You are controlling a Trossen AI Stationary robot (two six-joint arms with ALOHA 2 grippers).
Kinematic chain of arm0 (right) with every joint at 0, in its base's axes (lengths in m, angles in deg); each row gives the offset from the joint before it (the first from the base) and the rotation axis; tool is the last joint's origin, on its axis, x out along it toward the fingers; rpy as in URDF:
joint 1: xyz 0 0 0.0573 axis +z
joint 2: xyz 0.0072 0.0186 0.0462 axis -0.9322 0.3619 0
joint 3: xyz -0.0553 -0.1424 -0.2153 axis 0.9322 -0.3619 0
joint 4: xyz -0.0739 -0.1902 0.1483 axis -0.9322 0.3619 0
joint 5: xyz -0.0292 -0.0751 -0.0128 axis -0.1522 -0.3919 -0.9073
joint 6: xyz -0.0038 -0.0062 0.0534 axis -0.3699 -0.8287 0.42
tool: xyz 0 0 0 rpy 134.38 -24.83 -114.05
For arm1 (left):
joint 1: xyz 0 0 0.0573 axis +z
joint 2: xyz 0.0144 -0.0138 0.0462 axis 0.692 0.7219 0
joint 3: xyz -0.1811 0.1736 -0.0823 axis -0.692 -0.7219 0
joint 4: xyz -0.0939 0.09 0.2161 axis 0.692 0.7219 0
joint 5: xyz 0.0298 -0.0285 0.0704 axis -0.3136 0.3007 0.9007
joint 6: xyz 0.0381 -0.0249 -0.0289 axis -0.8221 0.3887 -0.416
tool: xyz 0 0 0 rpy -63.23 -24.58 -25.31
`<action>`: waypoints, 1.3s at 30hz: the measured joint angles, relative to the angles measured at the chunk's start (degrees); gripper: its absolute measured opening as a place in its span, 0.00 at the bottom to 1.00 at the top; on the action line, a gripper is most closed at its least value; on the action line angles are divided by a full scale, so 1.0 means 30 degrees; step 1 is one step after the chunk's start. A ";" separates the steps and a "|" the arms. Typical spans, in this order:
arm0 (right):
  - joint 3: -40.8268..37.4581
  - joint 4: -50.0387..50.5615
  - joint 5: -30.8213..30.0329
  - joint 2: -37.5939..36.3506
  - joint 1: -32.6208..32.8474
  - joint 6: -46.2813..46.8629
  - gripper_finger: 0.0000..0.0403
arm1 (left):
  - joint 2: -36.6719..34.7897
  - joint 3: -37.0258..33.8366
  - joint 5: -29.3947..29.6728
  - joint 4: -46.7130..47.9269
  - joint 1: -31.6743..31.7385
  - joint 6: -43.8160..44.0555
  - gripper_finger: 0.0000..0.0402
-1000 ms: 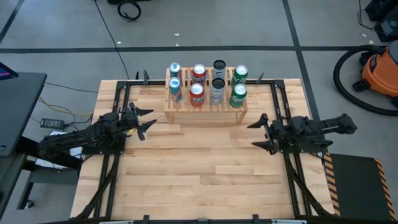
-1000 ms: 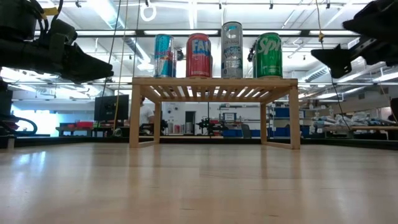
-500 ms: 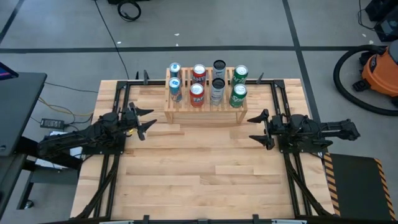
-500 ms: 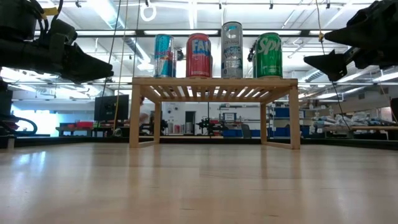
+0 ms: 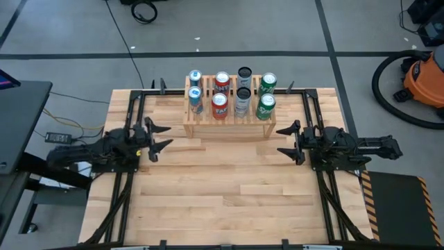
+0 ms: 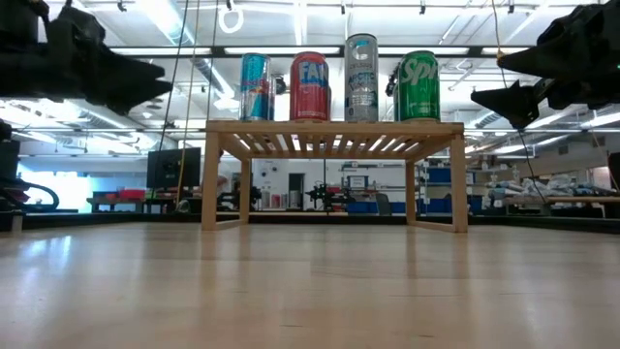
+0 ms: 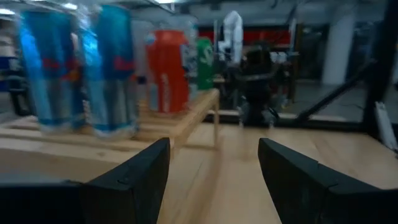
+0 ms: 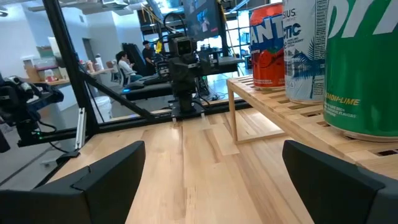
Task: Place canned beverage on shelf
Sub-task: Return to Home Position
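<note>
The light wooden shelf (image 5: 229, 119) stands at the table's far middle and carries several cans in two rows: blue (image 5: 195, 96), red (image 5: 219, 105), silver (image 5: 242, 101) and green (image 5: 265, 106) in front, with more behind them. The cans rest upright on their bases on the slats. My left gripper (image 5: 165, 136) hovers open left of the shelf, pointing toward the table's right. To the right of the shelf my right gripper (image 5: 279, 140) hovers open, pointing left. Both are empty, and the wrist views (image 7: 214, 168) (image 8: 214, 168) show nothing between the fingers.
Black frame rails (image 5: 132, 118) (image 5: 313, 114) run along the table's left and right sides. Bare wooden tabletop (image 5: 222, 187) stretches from the shelf to the near edge. An orange vacuum (image 5: 423, 76) stands on the floor beyond the right edge.
My right gripper has swung toward the table's far edge and now points straight left, staying open. My left gripper has swung a little toward the near edge and tipped upward, sitting higher in the low view. The cans and the shelf have not moved.
</note>
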 joint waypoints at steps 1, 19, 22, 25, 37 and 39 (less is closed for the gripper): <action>0.0000 -0.0005 0.0000 0.0000 -0.0011 -0.0005 0.97 | 0.0010 0.0000 0.0000 0.0197 -0.0282 -0.0007 0.62; 0.0000 -0.0172 0.0000 0.0007 -0.0004 0.0003 0.97 | 0.0017 0.0000 -0.0007 0.0444 -0.2320 -0.0007 0.62; 0.0000 -0.0172 0.0000 0.0007 -0.0004 0.0003 0.97 | 0.0017 -0.0007 -0.0007 0.0443 -0.2320 -0.0007 0.62; 0.0000 -0.0172 0.0000 0.0007 -0.0004 0.0002 0.97 | 0.0017 -0.0007 -0.0007 0.0438 -0.2320 -0.0007 0.62; 0.0000 -0.0172 0.0000 0.0007 -0.0004 0.0001 0.97 | 0.0018 -0.0007 -0.0007 0.0428 -0.2320 -0.0007 0.62; 0.0000 -0.0169 0.0000 0.0007 -0.0004 0.0003 0.97 | 0.0024 -0.0007 -0.0007 0.0428 -0.2320 -0.0007 0.62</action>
